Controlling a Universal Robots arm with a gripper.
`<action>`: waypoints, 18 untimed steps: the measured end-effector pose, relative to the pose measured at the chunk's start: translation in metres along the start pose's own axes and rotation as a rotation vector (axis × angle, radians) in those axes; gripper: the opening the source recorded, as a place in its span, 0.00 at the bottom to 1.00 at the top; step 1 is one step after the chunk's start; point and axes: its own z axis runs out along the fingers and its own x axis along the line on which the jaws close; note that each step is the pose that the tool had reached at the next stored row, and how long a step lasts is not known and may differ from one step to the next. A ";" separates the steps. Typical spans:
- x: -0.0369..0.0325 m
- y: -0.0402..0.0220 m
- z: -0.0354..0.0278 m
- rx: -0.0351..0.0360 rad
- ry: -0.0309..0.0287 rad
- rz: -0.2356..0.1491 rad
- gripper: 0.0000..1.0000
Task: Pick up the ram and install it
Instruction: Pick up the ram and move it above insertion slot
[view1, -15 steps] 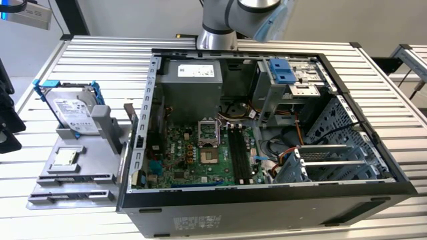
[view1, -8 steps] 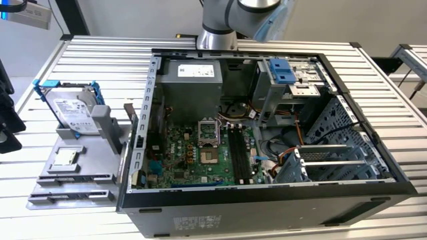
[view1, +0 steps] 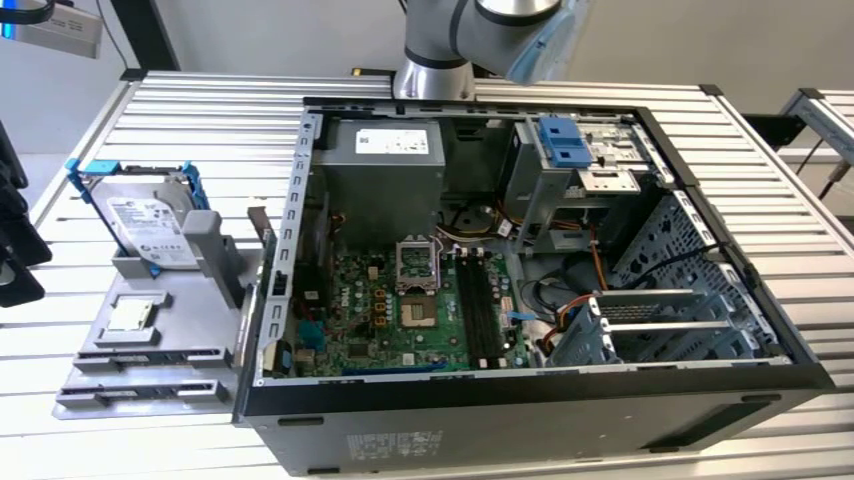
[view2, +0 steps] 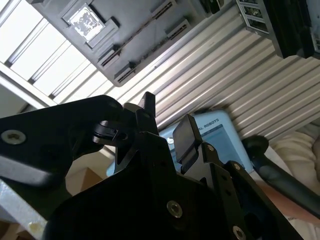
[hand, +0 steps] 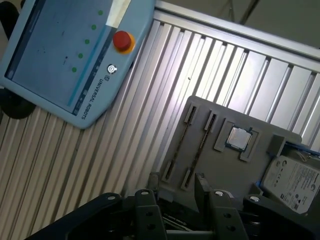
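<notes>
A grey tray (hand: 260, 135) lies on the slatted table, and two thin ram sticks (hand: 179, 142) stand edge-on in its narrow slots. In the second wrist view the same ram (view2: 142, 31) is a thin line across the tray (view2: 60, 10). My gripper (hand: 175, 190) hovers above the table beside the tray's slotted end, open with nothing between its black fingers (view2: 186, 131). In the exterior view the tray (view1: 147, 345) sits at the left of the open computer case (view1: 534, 420). The motherboard's long black slots (view1: 478, 310) lie inside the case.
A hard drive in a blue frame (view1: 140, 220) leans at the tray's far end, and a small square chip (hand: 239, 138) sits in the tray. A teach pendant with a red button (hand: 70, 50) lies on the table near the tray. Cables and drive cages fill the case's right side.
</notes>
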 end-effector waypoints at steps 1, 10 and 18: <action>0.0000 0.0000 0.0000 0.0001 0.0000 -0.001 1.00; 0.0000 0.0000 -0.0001 0.0012 0.0005 -0.011 1.00; 0.0000 0.0000 0.0000 0.0023 0.0010 -0.020 1.00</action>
